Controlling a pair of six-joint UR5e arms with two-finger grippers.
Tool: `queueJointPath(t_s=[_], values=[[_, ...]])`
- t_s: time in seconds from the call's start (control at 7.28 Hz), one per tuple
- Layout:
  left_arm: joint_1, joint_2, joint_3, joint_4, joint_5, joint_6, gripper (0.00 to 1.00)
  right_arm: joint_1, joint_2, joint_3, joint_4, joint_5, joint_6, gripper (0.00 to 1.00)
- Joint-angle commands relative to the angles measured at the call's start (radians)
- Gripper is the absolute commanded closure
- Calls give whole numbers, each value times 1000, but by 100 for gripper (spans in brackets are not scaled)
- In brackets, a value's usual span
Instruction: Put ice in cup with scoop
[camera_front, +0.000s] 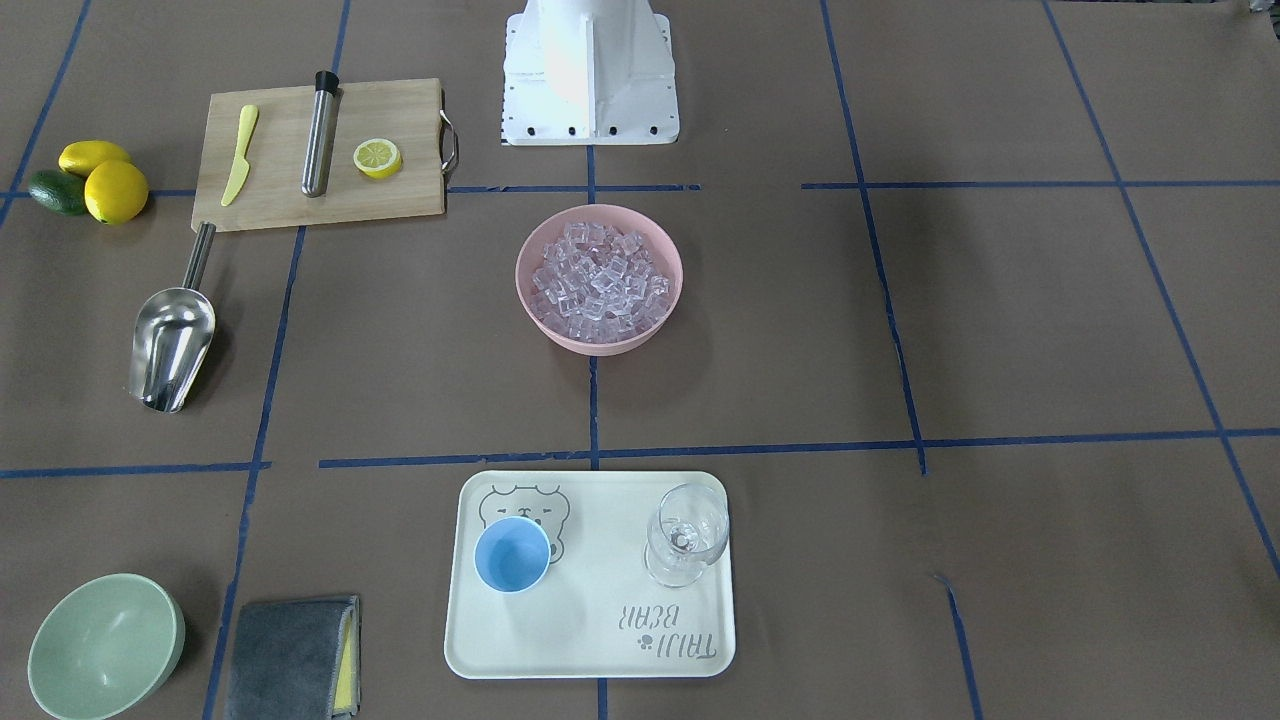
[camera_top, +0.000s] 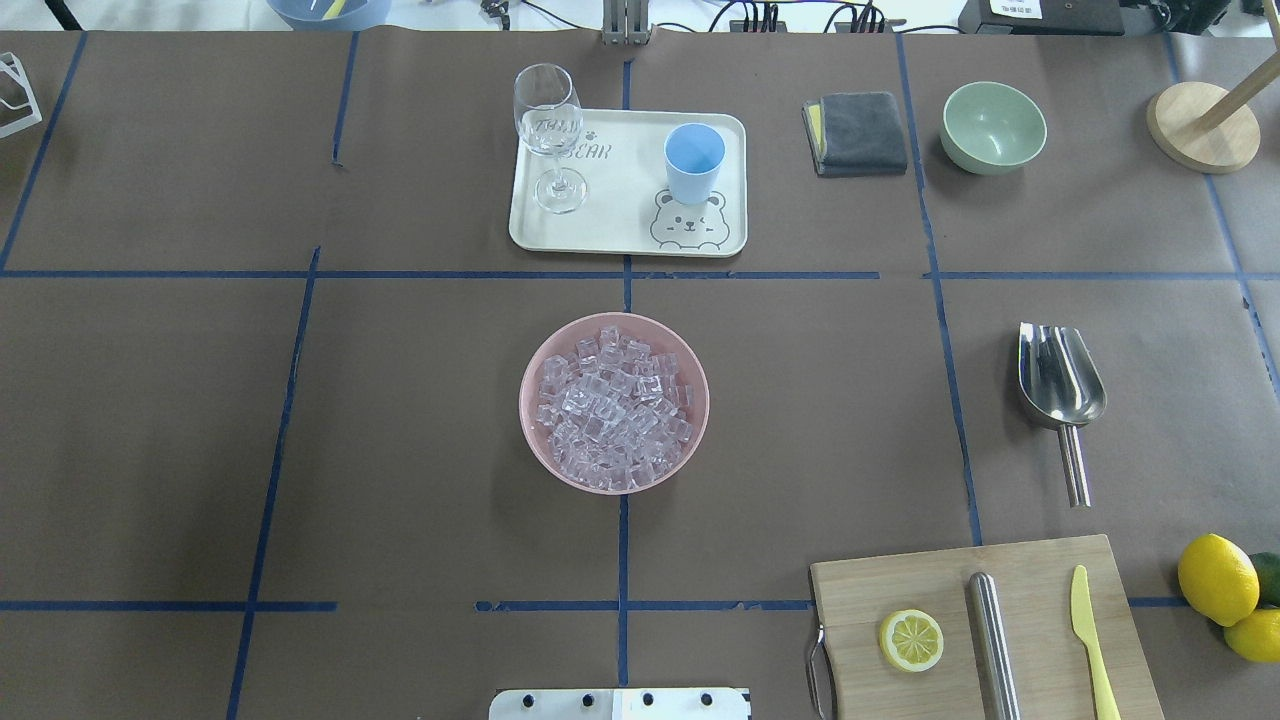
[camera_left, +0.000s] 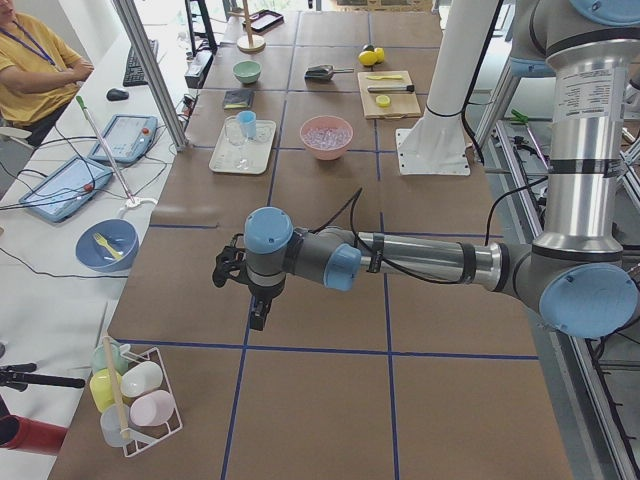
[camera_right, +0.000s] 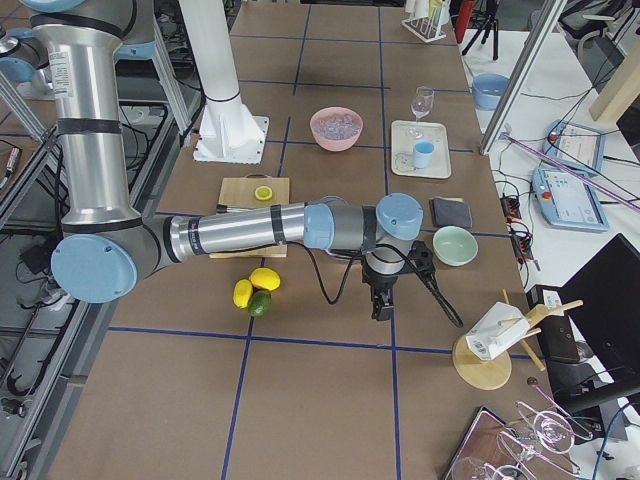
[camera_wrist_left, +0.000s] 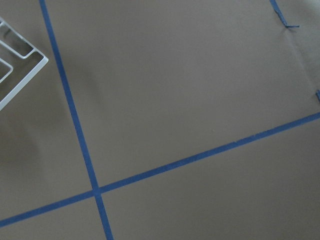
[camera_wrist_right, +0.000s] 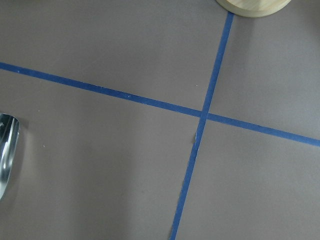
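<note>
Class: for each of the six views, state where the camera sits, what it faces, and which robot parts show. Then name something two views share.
Front-facing: opposite the robot, looking down; base only.
Overhead: above the table; base edge only.
Exterior left: left table end; left arm, left gripper.
Exterior right: right table end; right arm, right gripper.
Left wrist: down at taped table; nothing.
Right wrist: same; nothing, scoop edge.
Shared: front-facing and overhead both show ice, cup.

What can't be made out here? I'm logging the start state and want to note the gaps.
- Left hand and right hand: seen only in the side views, too small to tell open or shut.
- Scoop: the right wrist view's left edge cuts off all but a sliver.
- Cup: looks empty from above in the front-facing view.
- Ice: how deep the heap goes is hidden by the pink bowl.
</note>
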Motion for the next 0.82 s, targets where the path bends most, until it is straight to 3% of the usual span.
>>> queueJointPath(t_s=[0.0, 0.69], values=[[-5, -39, -49, 125, 6, 12, 0, 0, -32, 2, 67, -4, 3, 0], [9, -26, -56, 121, -2, 42, 0, -12, -35, 0, 135, 12, 15, 0]])
